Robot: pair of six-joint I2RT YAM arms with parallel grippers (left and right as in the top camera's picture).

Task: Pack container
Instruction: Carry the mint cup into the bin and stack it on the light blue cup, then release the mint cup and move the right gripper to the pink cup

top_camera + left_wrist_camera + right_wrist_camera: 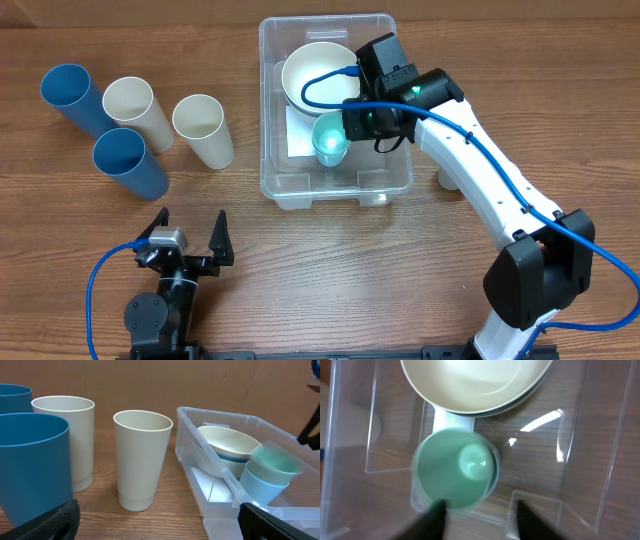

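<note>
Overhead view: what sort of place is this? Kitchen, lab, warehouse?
Most likely a robot lab bench, not a kitchen: a white robot arm reaches over a wood-grain table, plain plastic cups are set out like props, and a clear container sits partly packed.

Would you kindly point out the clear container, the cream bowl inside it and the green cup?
container (pixel 266 110), overhead view, on its left rim.
cream bowl (pixel 470 380), right wrist view, on its inner surface.
green cup (pixel 454 471), right wrist view, on its inside wall.
</note>
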